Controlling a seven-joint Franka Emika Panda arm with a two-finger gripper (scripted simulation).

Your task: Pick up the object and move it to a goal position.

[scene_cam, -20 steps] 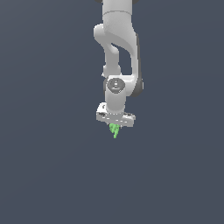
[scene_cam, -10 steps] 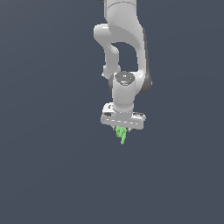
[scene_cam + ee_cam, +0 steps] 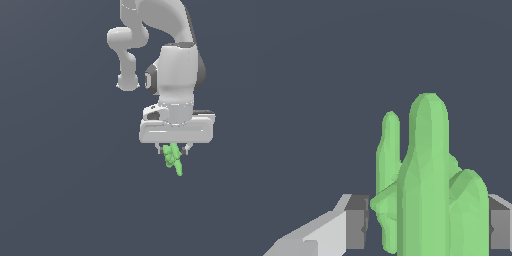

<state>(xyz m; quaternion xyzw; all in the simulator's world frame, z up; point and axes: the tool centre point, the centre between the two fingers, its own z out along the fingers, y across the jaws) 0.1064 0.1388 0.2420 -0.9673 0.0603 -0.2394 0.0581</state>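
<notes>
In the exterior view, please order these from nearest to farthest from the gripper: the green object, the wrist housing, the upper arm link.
1. green object: held between the fingers of the gripper, hanging below it.
2. wrist housing: directly above the gripper.
3. upper arm link: at the picture's top edge, highest of all.

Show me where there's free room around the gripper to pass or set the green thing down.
The exterior view shows plain dark background on every side of the arm: widest toward that view's left, also open below the green object. No table or surface edge is visible, so a set-down spot can't be confirmed. The only crowded spot is between the fingers of the gripper, filled by the object.
</notes>
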